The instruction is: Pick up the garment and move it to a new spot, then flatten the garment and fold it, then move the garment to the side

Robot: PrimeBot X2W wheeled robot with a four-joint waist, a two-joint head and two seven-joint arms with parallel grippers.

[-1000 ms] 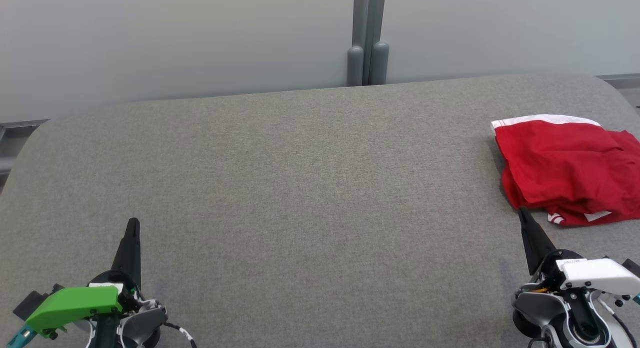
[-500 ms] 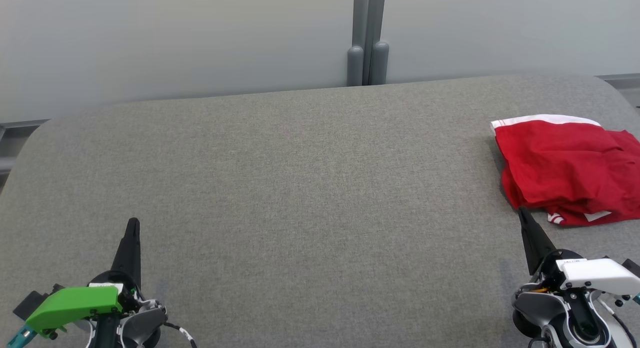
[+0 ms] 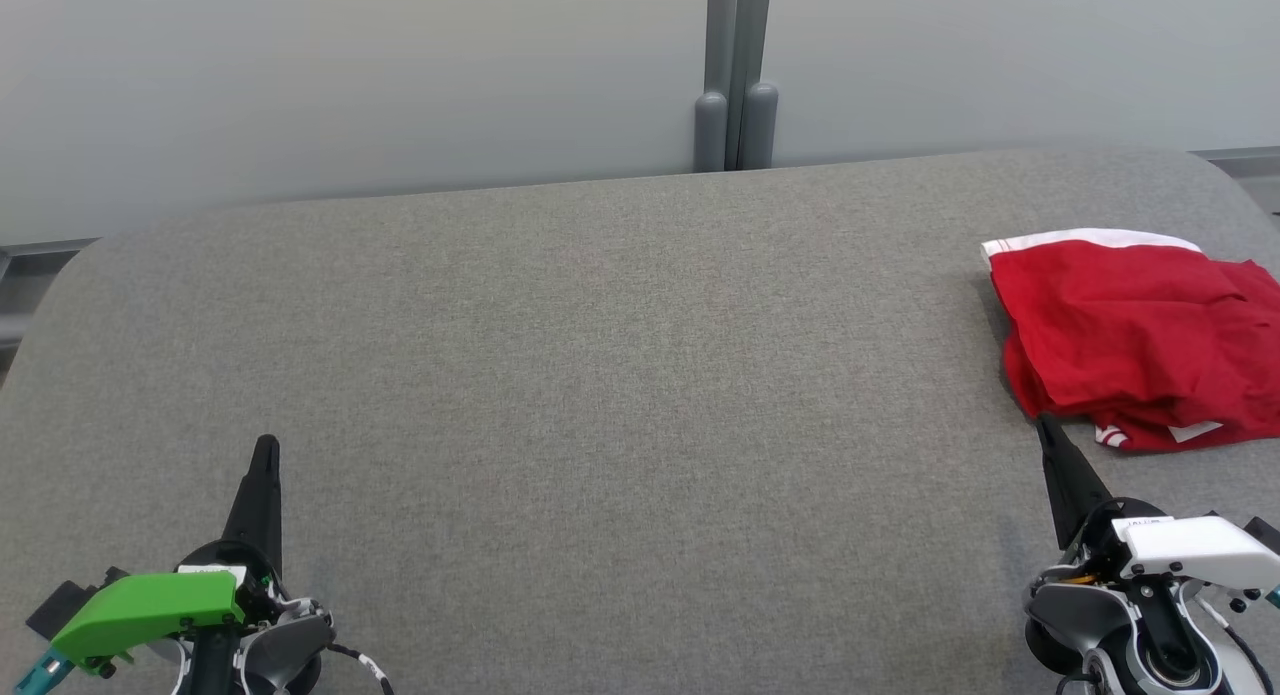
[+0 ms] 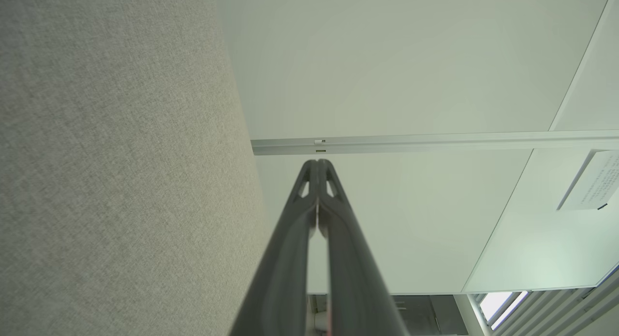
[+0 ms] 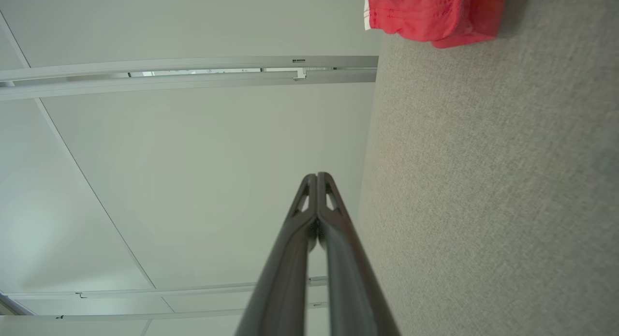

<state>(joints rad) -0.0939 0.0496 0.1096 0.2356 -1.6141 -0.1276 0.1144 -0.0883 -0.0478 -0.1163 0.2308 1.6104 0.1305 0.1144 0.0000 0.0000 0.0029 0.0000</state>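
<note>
With both arms low at the near edge, I read the left gripper at 7 o'clock in the head view. Its two dark fingers are pressed together along their length in the left wrist view, tips meeting and nothing between them. A green housing sits behind it.

My right gripper sits at 5 o'clock in the head view, with a white housing behind it. In the right wrist view its fingers are likewise closed tip to tip, empty. Both point toward 12 o'clock, at the far wall.

From the right gripper's tip, the red garment begins just beside it, toward 1 o'clock. In the head view the tip reaches the cloth's near edge, though I cannot tell whether they touch. The right wrist view puts the garment up at 1 o'clock, ahead of the fingertips. It lies folded in a rumpled stack at 3 o'clock on the grey fabric-covered table, running off the view's edge. A white band lines its far side, and a bit of white trim shows at its near edge.

Beyond the table, pale wall panels meet at a grey post at 12 o'clock.
</note>
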